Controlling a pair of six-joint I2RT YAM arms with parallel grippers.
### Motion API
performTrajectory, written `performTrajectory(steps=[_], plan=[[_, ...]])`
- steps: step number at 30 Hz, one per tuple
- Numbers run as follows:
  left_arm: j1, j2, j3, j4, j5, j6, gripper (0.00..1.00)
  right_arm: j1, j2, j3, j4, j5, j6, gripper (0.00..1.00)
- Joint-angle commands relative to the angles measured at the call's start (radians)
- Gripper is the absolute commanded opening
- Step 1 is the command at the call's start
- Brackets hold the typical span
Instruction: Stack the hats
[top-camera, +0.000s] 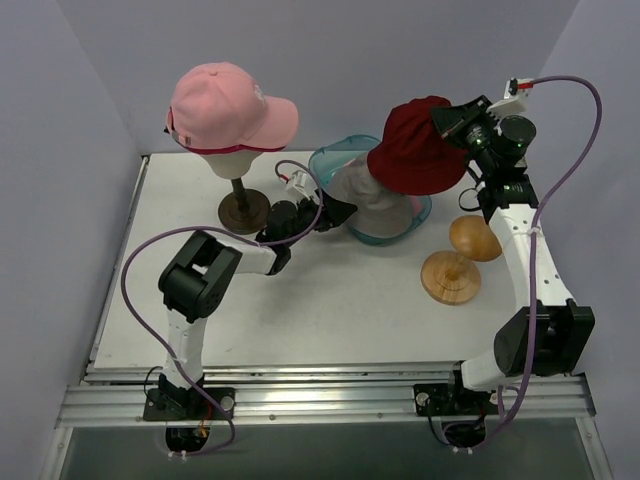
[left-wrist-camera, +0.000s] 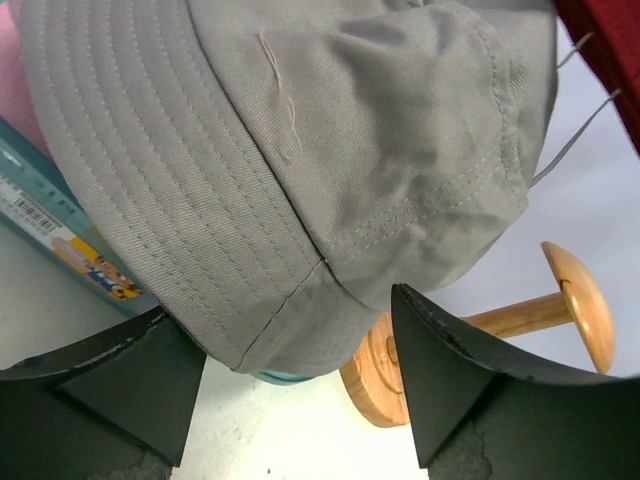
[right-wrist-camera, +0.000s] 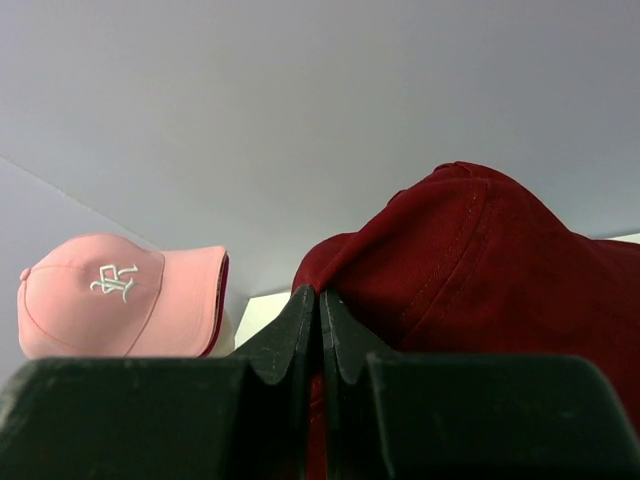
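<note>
A grey bucket hat sits in the clear teal tray at the table's middle. My left gripper is at its near-left side, open, with the hat's brim edge hanging between the fingers. A dark red hat hangs just above and right of the grey one, and my right gripper is shut on a fold of its fabric. A pale pink peaked cap sits on the cream head form at the back left, with a magenta edge under its peak.
The head form stands on a dark post with a round base. A wooden stand stands upright right of the tray, its knob at the top. The tray's labelled wall is close on the left gripper's left.
</note>
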Motion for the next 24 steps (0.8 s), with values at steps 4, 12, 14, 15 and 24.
performTrajectory(steps=[4,12,14,15,24], plan=[[-0.002,-0.059,-0.003,-0.088,-0.035,0.024,0.82,0.002,-0.096,0.024,0.013,0.014,-0.028,0.0],[-0.003,-0.104,-0.03,-0.165,-0.055,0.04,0.97,0.0,-0.139,-0.003,-0.019,0.016,-0.051,0.0],[-0.002,-0.11,-0.026,-0.192,-0.055,0.049,0.97,0.0,-0.147,-0.005,-0.031,0.016,-0.056,0.0],[-0.002,-0.11,-0.014,-0.224,-0.055,0.052,0.97,0.0,-0.15,-0.006,-0.034,0.016,-0.057,0.0],[-0.003,-0.139,-0.013,-0.334,-0.097,0.077,0.94,0.0,-0.188,-0.026,-0.07,0.023,-0.082,0.0]])
